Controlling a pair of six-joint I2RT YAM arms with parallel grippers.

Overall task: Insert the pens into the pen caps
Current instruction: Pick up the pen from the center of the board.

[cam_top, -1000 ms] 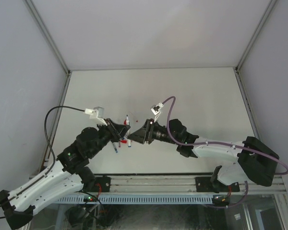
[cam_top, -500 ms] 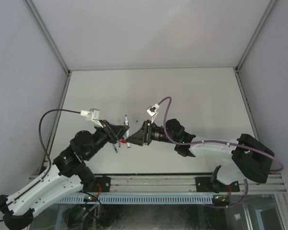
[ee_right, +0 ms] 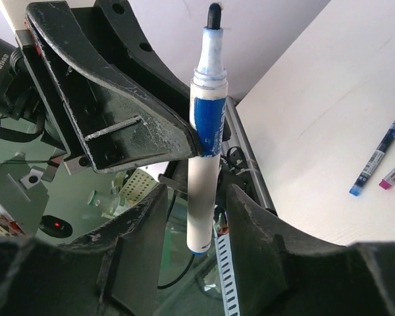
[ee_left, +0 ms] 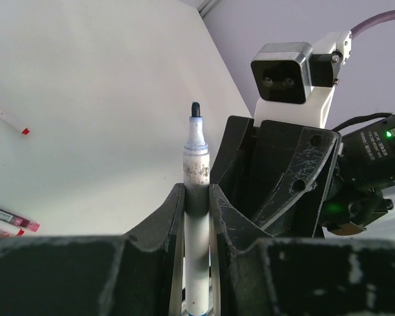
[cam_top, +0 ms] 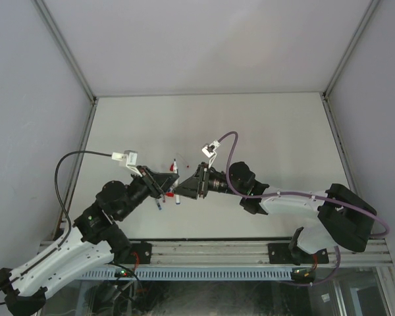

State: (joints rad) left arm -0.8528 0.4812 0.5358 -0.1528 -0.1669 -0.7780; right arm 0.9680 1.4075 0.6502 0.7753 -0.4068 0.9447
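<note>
The left gripper (ee_left: 196, 192) is clamped on the white barrel of a blue pen (ee_left: 196, 155), holding it clear of the table (ee_left: 85, 79) with the bare dark tip sticking out past the fingertips. The right gripper (ee_right: 197, 194) sits nose to nose with it. Its fingers are apart, and the pen's lower barrel shows in the gap between them with space on each side. Spare pens (ee_right: 382, 155) lie on the table just beside the two grippers. No cap shows clearly in any view. The pen looks light, stiff and smooth, so it will likely pivot or slide in the pinch if pushed along its length. The hold belongs on the barrel, well back from the tip, firm but not crushing, leaving the inked end free
</note>
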